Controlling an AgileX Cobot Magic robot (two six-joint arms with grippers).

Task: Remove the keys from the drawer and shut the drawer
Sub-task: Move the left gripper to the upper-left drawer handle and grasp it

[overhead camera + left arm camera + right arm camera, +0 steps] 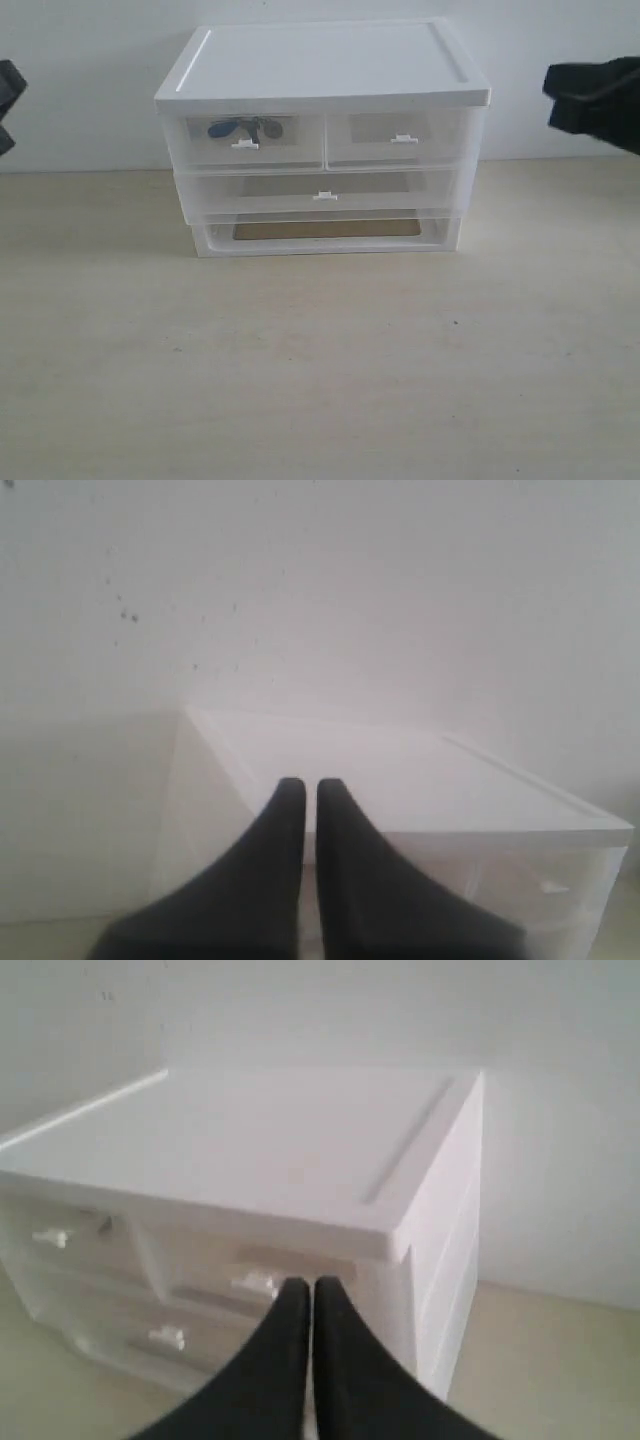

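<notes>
Pale tabletop [300, 350]; exterior view alone clearly shows keys [245, 128] in drawer [297, 142]

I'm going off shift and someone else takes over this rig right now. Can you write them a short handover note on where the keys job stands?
Left gripper: shut, empty, off the left side of the drawer unit, not touching it.
Right gripper: shut, empty, off the unit's right side.
Keys: inside the upper left drawer, visible through its frosted front.
Drawer: closed, flush with the upper right drawer.
Done: nothing yet.
Left: pull the drawer open by its white tab, lift the keys out, push the drawer shut.
</notes>
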